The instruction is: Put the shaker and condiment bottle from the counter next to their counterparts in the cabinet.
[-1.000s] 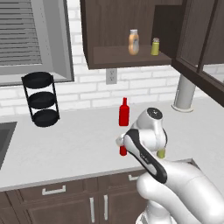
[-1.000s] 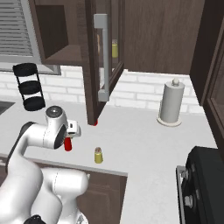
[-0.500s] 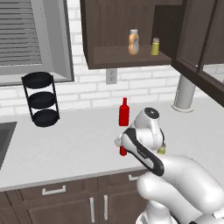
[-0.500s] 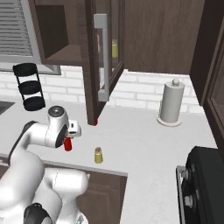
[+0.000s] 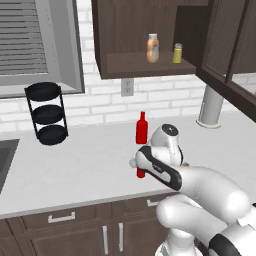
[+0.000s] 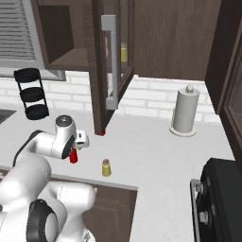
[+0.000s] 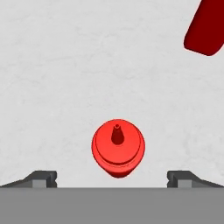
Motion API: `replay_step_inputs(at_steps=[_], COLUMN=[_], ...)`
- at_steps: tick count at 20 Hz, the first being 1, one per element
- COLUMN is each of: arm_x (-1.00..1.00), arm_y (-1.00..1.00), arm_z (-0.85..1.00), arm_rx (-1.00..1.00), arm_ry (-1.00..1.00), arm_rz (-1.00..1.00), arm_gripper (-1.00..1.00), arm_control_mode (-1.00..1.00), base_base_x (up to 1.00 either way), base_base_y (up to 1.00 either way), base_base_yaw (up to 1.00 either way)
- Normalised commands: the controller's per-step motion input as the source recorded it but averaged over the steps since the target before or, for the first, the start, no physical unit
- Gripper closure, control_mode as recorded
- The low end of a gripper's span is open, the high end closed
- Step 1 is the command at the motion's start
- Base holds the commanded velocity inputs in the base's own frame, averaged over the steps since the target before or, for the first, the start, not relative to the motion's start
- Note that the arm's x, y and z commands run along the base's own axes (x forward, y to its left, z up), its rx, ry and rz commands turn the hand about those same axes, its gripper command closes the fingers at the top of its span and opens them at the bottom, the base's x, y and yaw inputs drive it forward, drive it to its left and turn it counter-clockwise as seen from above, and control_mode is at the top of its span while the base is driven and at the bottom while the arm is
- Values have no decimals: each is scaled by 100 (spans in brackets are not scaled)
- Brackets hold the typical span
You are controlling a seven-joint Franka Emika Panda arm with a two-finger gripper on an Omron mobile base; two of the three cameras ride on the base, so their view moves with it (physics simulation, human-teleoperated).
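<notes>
Dark brown cabinet (image 5: 145, 62) up on the wall, door swung open, and on its shelf the counterparts: tan-orange bottle (image 5: 153, 48) and yellow-green shaker (image 5: 177, 53) side by side. Below runs the pale tabletop (image 5: 85, 165), wide and mostly bare around me.

Taller red bottle (image 5: 142, 131) stands behind my target, towards the wall; from the hand camera its body cuts in at the upper right corner. Paper towel roll (image 6: 184, 112) is well off to the right, black tiered rack (image 5: 47, 112) well off to the left, both out of my way.

Now the condiment bottle (image 7: 118, 147): I'm right above it, nozzle pointing straight up at me, sitting between my fingers (image 7: 112, 178), which are spread as wide as they go and hold nothing. The little mustard shaker (image 6: 107, 168) waits just beside it, near the front edge.

Risks, as I judge them: the bottle sits slightly ahead of my fingertip line, so closing too early could pinch the cap and tip it. Dropping off-centre could knock it towards the shaker or the edge. Later, the open door and its handle (image 6: 111, 61) hang in the lift path; a careless swing would clip them. Room left of the door looks generous.
</notes>
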Motion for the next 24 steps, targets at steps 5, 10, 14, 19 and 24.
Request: replay_step_inputs(at_steps=[5, 10, 14, 19, 24], arm_x=[9, 3, 5, 7, 0], arm_y=[0, 1, 0, -10, -24], arm_z=[-30, -33, -13, 2, 30], arm_rx=[0, 0, 0, 0, 0], arm_ry=[0, -1, 2, 0, -1], arm_rz=[2, 2, 1, -1, -8], arm_gripper=[-100, 100, 100, 100, 100], arm_control_mode=[-100, -100, -100, -100, -100], base_base_x=[0, 0, 0, 0, 0], base_base_y=[0, 0, 0, 0, 0], base_base_yaw=[0, 0, 0, 0, 0])
